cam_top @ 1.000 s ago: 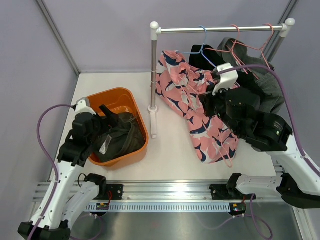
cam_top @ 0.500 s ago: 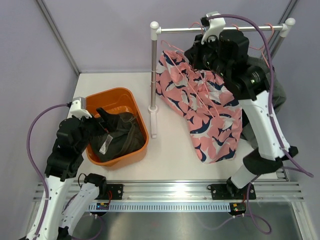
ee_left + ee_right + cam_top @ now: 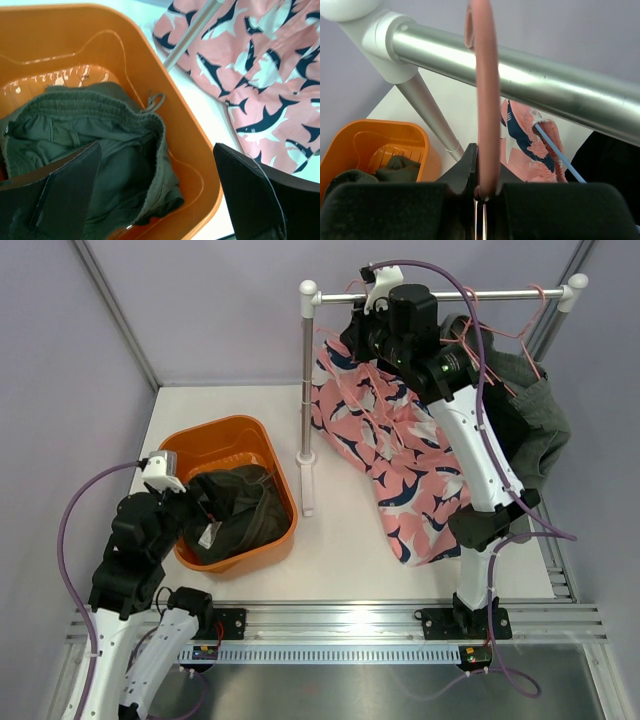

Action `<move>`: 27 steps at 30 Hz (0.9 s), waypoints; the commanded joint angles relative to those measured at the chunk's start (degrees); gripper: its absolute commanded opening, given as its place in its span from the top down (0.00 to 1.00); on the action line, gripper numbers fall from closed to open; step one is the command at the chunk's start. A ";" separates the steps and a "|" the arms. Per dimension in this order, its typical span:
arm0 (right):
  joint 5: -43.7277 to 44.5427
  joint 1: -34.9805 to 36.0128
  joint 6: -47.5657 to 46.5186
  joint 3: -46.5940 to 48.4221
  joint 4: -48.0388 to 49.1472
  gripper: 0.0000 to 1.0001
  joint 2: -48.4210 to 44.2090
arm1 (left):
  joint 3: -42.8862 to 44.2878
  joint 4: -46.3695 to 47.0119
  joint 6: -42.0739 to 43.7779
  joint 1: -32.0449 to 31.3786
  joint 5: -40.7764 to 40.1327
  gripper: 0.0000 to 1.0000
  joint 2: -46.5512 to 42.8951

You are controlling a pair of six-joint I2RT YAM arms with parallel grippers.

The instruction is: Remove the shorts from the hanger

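My right gripper (image 3: 357, 325) (image 3: 487, 192) is raised to the left end of the rack's rail (image 3: 530, 80) and is shut on the hook of a pink hanger (image 3: 485, 100), which curves over the rail. The pink shark-print shorts (image 3: 400, 460) (image 3: 260, 75) hang from that hanger and trail onto the table. Dark olive shorts (image 3: 235, 515) (image 3: 100, 145) lie in the orange tub (image 3: 250, 435). My left gripper (image 3: 190, 505) (image 3: 155, 195) is open over them, holding nothing. Grey shorts (image 3: 540, 425) and a black garment (image 3: 610, 160) hang at the right.
The rack's upright post (image 3: 308, 390) stands between the tub and the pink shorts. A blue hanger (image 3: 560, 155) and other pink hangers (image 3: 500, 335) sit on the rail (image 3: 500, 296). Purple walls close in the table on three sides.
My right arm has moved toward the far left, carrying the pink hanger's hook to the rail. My left arm has risen a little over the tub, still open.
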 commanded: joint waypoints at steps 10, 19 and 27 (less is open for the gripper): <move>6.90 -0.55 0.71 -1.15 6.08 1.00 0.29 | -0.61 0.49 0.69 0.16 1.85 0.01 -1.78; 5.50 -0.46 2.03 -6.86 8.18 1.00 -0.23 | 11.78 -7.05 -10.02 0.16 -2.80 0.01 0.77; 5.85 -0.46 2.65 -12.31 9.77 0.91 -3.92 | 20.48 -9.62 -17.33 0.16 -1.66 0.01 0.07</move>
